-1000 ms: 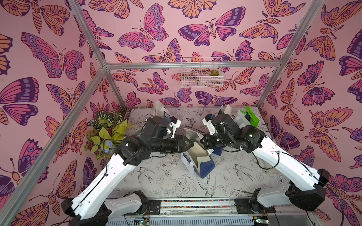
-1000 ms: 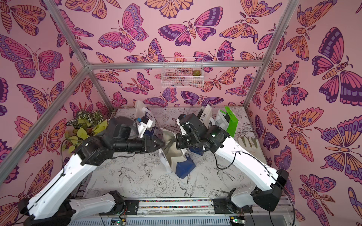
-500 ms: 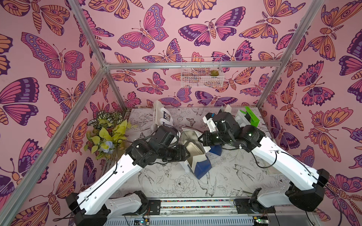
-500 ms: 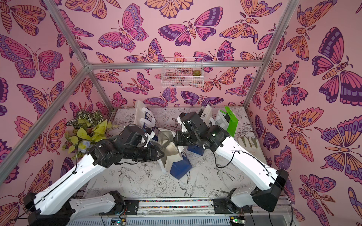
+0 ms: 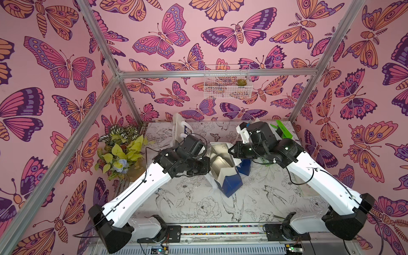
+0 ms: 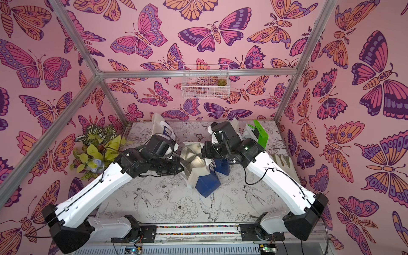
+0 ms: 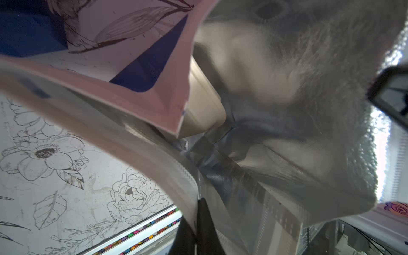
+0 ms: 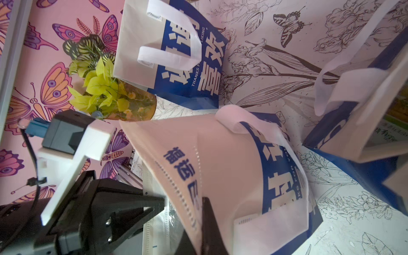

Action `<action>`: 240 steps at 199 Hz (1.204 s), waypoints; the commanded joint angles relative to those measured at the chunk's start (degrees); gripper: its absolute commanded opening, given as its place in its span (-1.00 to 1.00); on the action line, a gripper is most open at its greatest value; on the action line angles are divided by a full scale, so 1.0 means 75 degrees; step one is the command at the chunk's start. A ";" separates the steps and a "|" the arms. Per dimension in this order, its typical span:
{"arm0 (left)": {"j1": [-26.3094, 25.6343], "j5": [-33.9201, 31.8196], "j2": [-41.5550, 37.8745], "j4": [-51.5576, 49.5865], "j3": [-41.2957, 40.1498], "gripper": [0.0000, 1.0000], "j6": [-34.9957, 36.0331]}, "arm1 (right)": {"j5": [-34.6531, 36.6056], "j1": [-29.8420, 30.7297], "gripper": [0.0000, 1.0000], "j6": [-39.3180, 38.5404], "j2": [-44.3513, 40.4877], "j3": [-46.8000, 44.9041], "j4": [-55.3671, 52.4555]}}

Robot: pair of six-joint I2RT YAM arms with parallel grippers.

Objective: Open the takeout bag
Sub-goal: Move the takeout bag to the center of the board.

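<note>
The takeout bag (image 5: 228, 186) is white and blue with a silver lining and stands mid-table in both top views (image 6: 206, 184), its mouth pulled wide. My left gripper (image 5: 208, 165) is shut on the bag's left rim. In the left wrist view its fingertips (image 7: 199, 206) pinch the fabric edge, with the silver lining (image 7: 287, 110) beyond. My right gripper (image 5: 231, 152) is shut on the opposite rim. The right wrist view shows that gripper (image 8: 204, 202) clamping the white printed wall (image 8: 220, 154).
A second bag (image 5: 181, 129) stands at the back left. A third bag (image 8: 364, 136) sits close behind the right arm, beside a green box (image 5: 284, 130). A plant (image 5: 119, 152) fills the left corner. A wire basket (image 5: 227, 82) hangs on the back wall.
My left arm swung down and in toward the bag's left rim, and its jaws closed on it. The right gripper kept its hold. The bag's mouth stands wider.
</note>
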 commanded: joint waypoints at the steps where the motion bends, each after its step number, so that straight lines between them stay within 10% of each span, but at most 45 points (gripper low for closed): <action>1: 0.0172 -0.0779 0.0448 -0.0299 0.0954 -1.00 0.0810 | -0.0418 -0.0288 -1.00 0.0184 -0.0018 0.0007 0.0792; 166: 0.0017 0.0066 0.2671 0.0486 0.2927 -1.00 0.2291 | 0.1968 -0.0812 -1.00 0.0198 -0.1755 -0.0622 -0.0547; 240: 0.0275 -0.1197 0.1936 0.0345 0.2705 -1.00 0.2296 | 0.0033 -0.0848 -1.00 -0.0712 -0.0499 0.0368 -0.0606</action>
